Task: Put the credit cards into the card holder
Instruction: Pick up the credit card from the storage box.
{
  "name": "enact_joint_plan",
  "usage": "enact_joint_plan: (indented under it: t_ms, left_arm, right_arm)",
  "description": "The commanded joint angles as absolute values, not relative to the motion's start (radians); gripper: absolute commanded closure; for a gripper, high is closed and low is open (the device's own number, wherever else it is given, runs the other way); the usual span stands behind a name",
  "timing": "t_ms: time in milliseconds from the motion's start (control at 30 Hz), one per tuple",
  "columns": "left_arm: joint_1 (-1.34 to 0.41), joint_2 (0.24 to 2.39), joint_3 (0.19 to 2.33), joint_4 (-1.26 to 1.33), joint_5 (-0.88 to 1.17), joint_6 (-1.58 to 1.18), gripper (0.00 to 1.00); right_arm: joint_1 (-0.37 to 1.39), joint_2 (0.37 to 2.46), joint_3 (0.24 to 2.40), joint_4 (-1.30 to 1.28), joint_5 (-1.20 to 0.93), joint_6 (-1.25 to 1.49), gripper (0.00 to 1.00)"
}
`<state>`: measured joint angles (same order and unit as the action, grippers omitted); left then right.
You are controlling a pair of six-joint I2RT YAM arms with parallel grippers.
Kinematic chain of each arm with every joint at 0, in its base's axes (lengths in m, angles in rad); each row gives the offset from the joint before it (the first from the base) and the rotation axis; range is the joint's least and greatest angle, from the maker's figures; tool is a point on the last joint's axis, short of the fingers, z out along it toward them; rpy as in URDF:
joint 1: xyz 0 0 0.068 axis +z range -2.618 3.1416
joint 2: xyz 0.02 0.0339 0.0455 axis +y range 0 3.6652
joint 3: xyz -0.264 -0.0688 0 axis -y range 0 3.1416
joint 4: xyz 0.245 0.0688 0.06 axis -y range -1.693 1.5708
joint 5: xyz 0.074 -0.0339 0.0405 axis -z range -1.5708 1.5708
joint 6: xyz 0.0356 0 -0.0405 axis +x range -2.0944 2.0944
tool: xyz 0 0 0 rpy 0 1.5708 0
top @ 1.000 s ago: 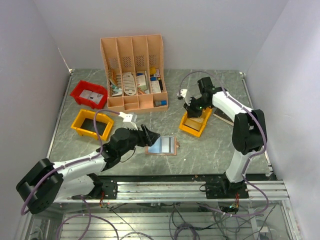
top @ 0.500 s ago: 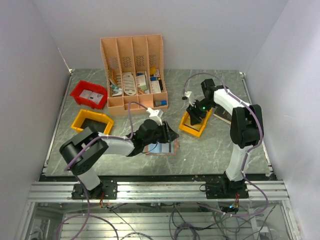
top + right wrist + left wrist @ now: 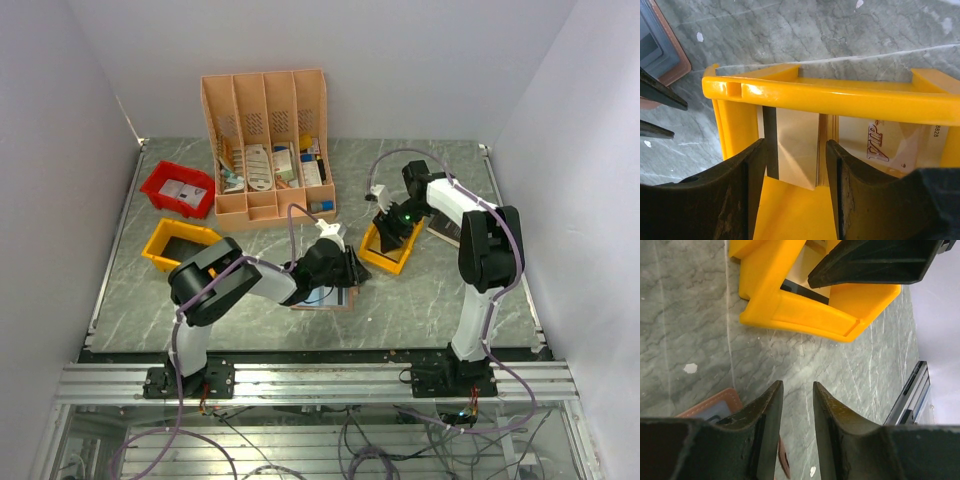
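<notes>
Left part shut, right part open: left claw (image 3: 796, 387) over the flat-open card holder (image 3: 326, 301), long axis left-right; right claw (image 3: 794, 144) above credit cards (image 3: 800, 165).

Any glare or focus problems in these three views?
Top external: even light, soft shadows, no glare. Left wrist: left fingers and yellow bin sharp. Right wrist: glare spot on the bin's rim, right fingers soft.

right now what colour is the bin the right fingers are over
Bright yellow bin, clearest in the right wrist view.
</notes>
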<state>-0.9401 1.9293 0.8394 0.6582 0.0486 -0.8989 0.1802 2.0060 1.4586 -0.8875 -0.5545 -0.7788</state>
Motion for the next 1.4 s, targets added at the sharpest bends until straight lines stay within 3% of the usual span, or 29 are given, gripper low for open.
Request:
enact_joint_plan:
  t_ms: [0, 200, 667, 1167, 1367]
  left_arm:
    - [-0.948, 1.959, 0.894, 0.673, 0.037, -0.890, 0.59]
    - [-0.949, 1.998, 0.921, 0.669, 0.042, -0.887, 0.59]
    - [-0.917, 2.021, 0.949, 0.644, 0.060, -0.863, 0.58]
    - [-0.904, 2.026, 0.951, 0.653, 0.074, -0.861, 0.58]
    - [-0.903, 2.024, 0.948, 0.659, 0.078, -0.864, 0.59]
  right_arm:
    - [0.176, 2.042, 1.460, -0.875, -0.569, -0.770, 0.49]
    - [0.176, 2.059, 1.463, -0.902, -0.595, -0.784, 0.52]
    - [0.174, 2.025, 1.519, -1.055, -0.728, -0.810, 0.78]
    - [0.175, 1.986, 1.451, -1.094, -0.787, -0.795, 0.82]
    - [0.175, 1.937, 1.401, -0.959, -0.700, -0.712, 0.75]
